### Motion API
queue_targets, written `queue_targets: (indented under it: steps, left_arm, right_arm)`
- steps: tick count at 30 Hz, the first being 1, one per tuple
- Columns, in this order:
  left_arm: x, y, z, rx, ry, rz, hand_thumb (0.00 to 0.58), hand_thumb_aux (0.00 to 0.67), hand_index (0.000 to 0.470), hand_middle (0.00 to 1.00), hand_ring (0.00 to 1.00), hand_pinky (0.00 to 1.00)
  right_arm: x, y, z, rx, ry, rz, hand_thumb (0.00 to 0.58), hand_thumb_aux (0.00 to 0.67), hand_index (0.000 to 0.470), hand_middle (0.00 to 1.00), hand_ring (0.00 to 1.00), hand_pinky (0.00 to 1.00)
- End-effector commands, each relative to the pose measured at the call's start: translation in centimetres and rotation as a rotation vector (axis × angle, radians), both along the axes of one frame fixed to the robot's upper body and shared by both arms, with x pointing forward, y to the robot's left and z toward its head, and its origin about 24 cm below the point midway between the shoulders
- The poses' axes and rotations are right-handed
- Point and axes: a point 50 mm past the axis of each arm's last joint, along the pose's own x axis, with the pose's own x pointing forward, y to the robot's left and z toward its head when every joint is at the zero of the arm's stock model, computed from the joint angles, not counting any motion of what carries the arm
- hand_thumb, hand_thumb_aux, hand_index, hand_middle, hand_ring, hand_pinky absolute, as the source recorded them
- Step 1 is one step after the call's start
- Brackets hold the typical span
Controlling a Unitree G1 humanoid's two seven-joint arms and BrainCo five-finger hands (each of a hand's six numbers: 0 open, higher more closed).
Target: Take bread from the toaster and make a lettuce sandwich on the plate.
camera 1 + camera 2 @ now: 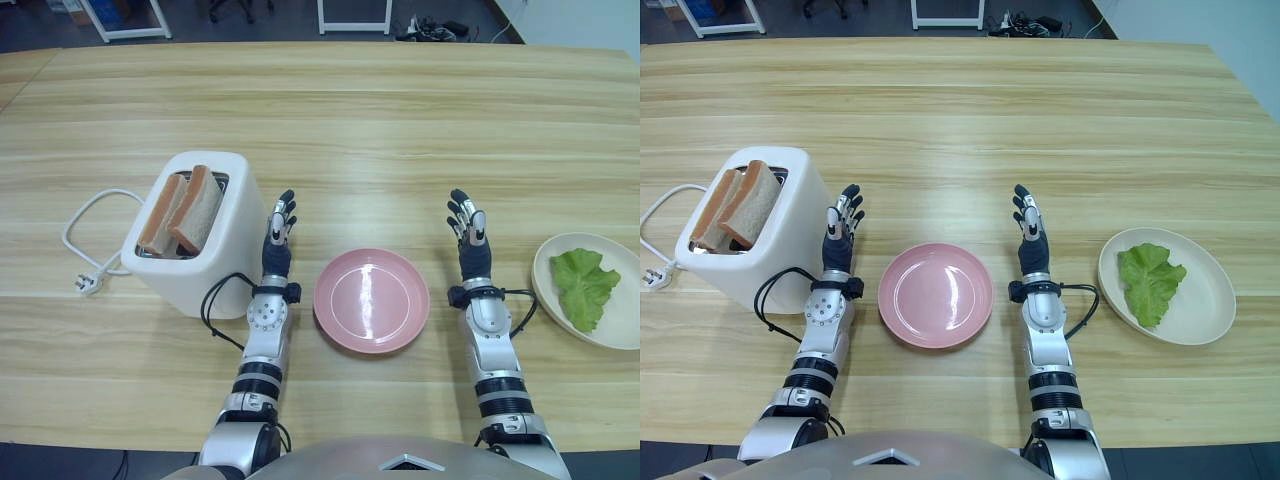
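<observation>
A white toaster (195,240) stands at the left with two slices of bread (185,208) sticking up from its slots. An empty pink plate (372,300) lies in the middle of the table. A lettuce leaf (583,286) rests on a cream plate (625,332) at the right. My left hand (278,236) is held flat with fingers straight, between the toaster and the pink plate, holding nothing. My right hand (468,234) is likewise open, between the pink plate and the cream plate.
The toaster's white cord and plug (88,282) trail off to the left on the wooden table (360,130). Chair and table legs (355,18) stand beyond the far edge.
</observation>
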Motion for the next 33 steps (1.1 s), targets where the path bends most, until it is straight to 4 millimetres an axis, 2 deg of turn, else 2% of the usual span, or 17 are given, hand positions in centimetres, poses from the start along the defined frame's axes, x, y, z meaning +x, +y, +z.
queue_targets:
  steps: [1,9,11,13,16,18,21,23,25,27,29,33]
  left_arm:
    - [0.2,-0.4,-0.3,0.030,0.030,-0.013,0.000,0.000,0.000,0.00,0.00,0.00]
    - [0.3,-0.2,-0.3,0.032,0.025,-0.005,0.000,0.000,0.000,0.00,0.00,0.00]
    - [0.1,-0.3,0.2,0.059,-0.004,-0.024,0.000,0.000,0.000,0.00,0.00,0.00]
    - [-0.8,-1.0,2.9,0.052,-0.127,-0.087,0.000,0.000,0.000,0.00,0.00,0.00]
    - [-4.5,-2.0,10.8,-0.031,-0.456,-0.293,0.000,0.000,0.000,0.00,0.00,0.00]
    - [-7.0,-1.8,14.9,-0.129,-0.598,-0.426,0.000,0.000,0.000,0.00,0.00,0.00]
    - [-9.5,-0.4,18.8,-0.213,-0.768,-0.497,0.000,0.000,0.000,0.00,0.00,0.00]
    - [-11.1,1.2,20.8,-0.197,-0.883,-0.491,0.000,0.000,0.000,0.00,0.00,0.00]
    - [-11.3,2.9,21.4,-0.070,-0.913,-0.395,0.000,0.000,0.000,0.00,0.00,0.00]
    - [-10.5,4.9,21.1,0.099,-0.863,-0.201,0.000,0.000,0.000,0.00,0.00,0.00]
    - [-9.7,6.8,20.3,0.264,-0.780,0.001,0.000,0.000,0.000,0.00,0.00,0.00]
    - [-7.7,9.2,17.2,0.618,-0.513,0.248,0.000,0.000,0.000,0.00,0.00,0.00]
  right_arm:
    - [0.1,-0.3,-0.3,0.002,0.022,-0.014,0.000,0.000,0.000,0.00,0.00,0.00]
    - [0.3,-0.3,-0.4,0.000,0.035,-0.017,0.000,0.000,0.000,0.00,0.00,0.00]
    - [0.3,-0.3,-0.6,-0.001,0.041,-0.016,0.000,0.000,0.000,0.00,0.00,0.00]
    - [0.3,-0.3,-0.7,-0.002,0.048,-0.017,0.000,0.000,0.000,0.00,0.00,0.00]
    - [0.5,-0.2,-1.4,0.002,0.076,-0.023,0.000,0.000,0.000,0.00,0.00,0.00]
    - [0.6,0.1,-1.7,0.002,0.089,-0.019,0.000,0.000,0.000,0.00,0.00,0.00]
    - [0.8,0.4,-2.0,0.000,0.100,-0.016,0.000,0.000,0.000,0.00,0.00,0.00]
    - [0.8,0.4,-2.3,0.002,0.111,-0.022,0.000,0.000,0.000,0.00,0.00,0.00]
    - [0.7,0.4,-2.5,0.003,0.116,-0.030,0.000,0.000,0.000,0.00,0.00,0.00]
    - [0.8,0.5,-2.6,0.003,0.120,-0.031,0.000,0.000,0.000,0.00,0.00,0.00]
    - [0.8,0.7,-2.8,0.001,0.126,-0.026,0.000,0.000,0.000,0.00,0.00,0.00]
    - [0.7,1.0,-3.0,-0.003,0.130,-0.023,0.000,0.000,0.000,0.00,0.00,0.00]
